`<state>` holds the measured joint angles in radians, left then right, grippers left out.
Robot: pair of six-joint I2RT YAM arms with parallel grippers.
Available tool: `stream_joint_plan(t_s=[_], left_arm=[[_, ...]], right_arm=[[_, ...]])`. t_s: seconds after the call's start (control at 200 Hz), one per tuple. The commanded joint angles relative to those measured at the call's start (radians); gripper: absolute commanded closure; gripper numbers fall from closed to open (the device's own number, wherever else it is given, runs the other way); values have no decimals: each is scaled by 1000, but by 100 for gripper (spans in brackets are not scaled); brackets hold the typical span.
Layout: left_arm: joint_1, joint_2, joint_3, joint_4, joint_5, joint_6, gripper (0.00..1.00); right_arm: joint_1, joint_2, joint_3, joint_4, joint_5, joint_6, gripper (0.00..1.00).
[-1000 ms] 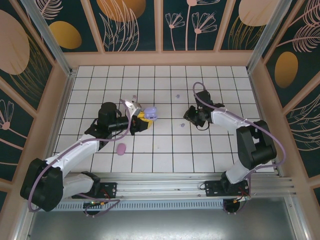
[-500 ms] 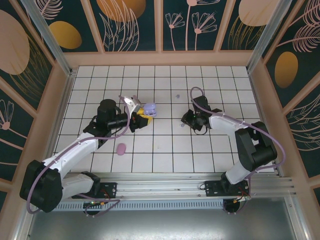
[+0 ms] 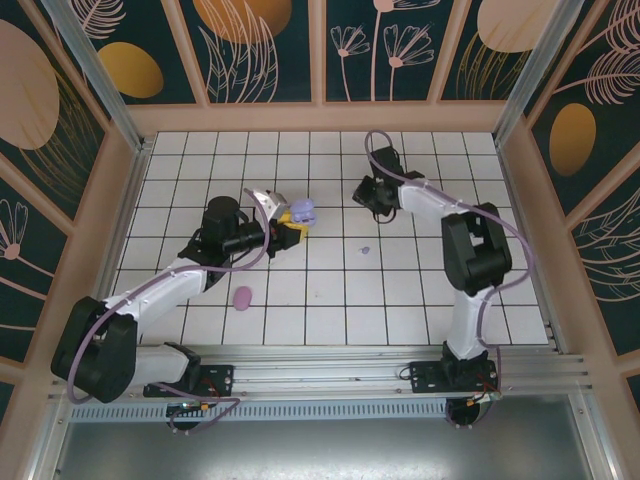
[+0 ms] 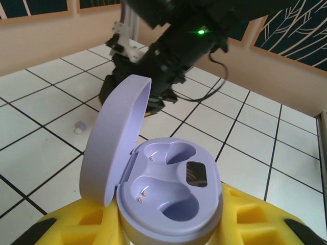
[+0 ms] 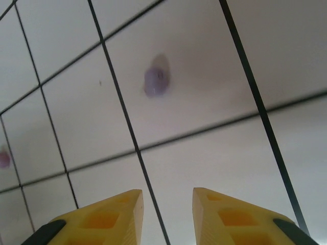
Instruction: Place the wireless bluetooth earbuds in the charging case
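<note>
Lavender charging case, lid up, gripped between left fingers

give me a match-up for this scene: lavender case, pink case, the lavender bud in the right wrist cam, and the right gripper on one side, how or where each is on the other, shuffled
Things
1. lavender case
2. pink case
3. lavender earbud
4. right gripper

States
A. jaws apart, nothing between them
B. lid up, both wells empty, clamped in the left gripper
C. loose on the table, just ahead of yellow fingertips
D. lying on the table, touched by neither gripper

Pairs: 1-B, 2-D, 3-C, 4-A
</note>
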<state>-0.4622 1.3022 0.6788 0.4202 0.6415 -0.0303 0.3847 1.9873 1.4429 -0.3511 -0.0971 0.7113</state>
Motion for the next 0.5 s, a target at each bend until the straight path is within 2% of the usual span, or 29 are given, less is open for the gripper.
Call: stream_joint_plan(t_s=[0.0, 0.24, 0.495], left_arm=[[-4, 11, -8, 81, 0, 1, 100], [-4, 10, -16, 85, -2, 13, 100], [-4, 22, -10, 83, 4, 17, 100]], right_arm=[[-18, 83, 105, -89, 14, -44, 69], [-22, 226, 292, -136, 41, -70, 69], [-24, 276, 346, -144, 56, -98, 69]])
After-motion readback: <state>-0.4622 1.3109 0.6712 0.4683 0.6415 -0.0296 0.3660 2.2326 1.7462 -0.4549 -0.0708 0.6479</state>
